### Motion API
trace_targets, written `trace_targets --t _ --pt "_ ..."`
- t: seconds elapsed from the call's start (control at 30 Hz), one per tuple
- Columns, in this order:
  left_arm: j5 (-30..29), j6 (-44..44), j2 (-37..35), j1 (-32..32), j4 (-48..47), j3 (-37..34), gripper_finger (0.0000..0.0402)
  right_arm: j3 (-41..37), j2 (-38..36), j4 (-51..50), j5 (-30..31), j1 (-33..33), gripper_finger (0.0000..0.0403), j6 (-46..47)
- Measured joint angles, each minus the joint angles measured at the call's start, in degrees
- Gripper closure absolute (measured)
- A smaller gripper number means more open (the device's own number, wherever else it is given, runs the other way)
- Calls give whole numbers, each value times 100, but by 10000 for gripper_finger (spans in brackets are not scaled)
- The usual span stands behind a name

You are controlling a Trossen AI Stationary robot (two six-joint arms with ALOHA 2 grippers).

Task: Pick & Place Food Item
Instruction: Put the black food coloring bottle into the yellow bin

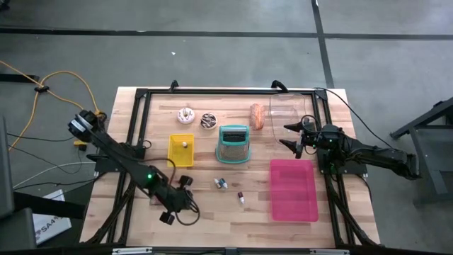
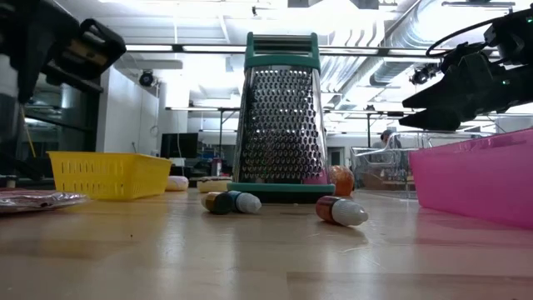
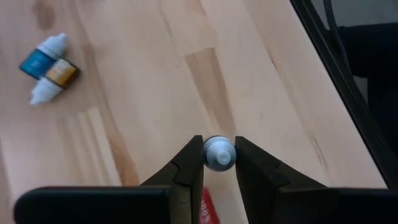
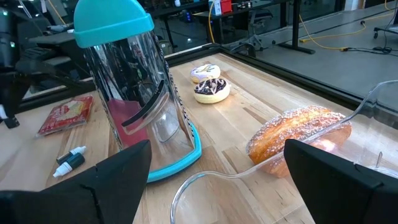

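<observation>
**Left gripper clamped on a small bottle; right gripper spread by the clear container**

The light wooden counter carries everything, inside a black metal frame. On its right half lies a shallow pink plastic tray, and far of that a clear plastic container with a curved rim. Near the centre stands a steel box grater with teal handle and base. To its left sits a small yellow perforated basket.

Against the clear container's left edge lies a sugar-dusted oblong pastry, the food item, resting on the counter just right of the grater. Far of the basket are two small donuts, one pale and one chocolate-topped. A red foil packet lies at the near left.

The right gripper hangs above the counter between the clear container and the pink tray, its fingers wide apart and holding nothing. The left gripper is at the near left of the counter, clamped on a small white-capped bottle. Two little dropper bottles, one blue and one amber, lie together near the grater, and one more small bottle lies just right of them.
</observation>
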Motion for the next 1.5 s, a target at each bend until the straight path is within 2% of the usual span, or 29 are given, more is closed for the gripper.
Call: trace_targets --t 0.2,0.57,0.97,1.37,1.5 --pt "-95 13 -250 60 -232 0 330 0 0 0 -1 0 46 0" --pt "-162 -181 -277 237 -373 0 330 0 1 0 0 -1 46 0" --pt "-157 -145 -502 1533 -486 0 330 0 1 0 0 0 46 0" --pt "-164 -174 -1175 2584 -1360 0 330 1 1 0 -1 1 46 0" --pt "-353 -358 -1350 2793 -1667 0 330 1 0 0 0 1 46 -2"
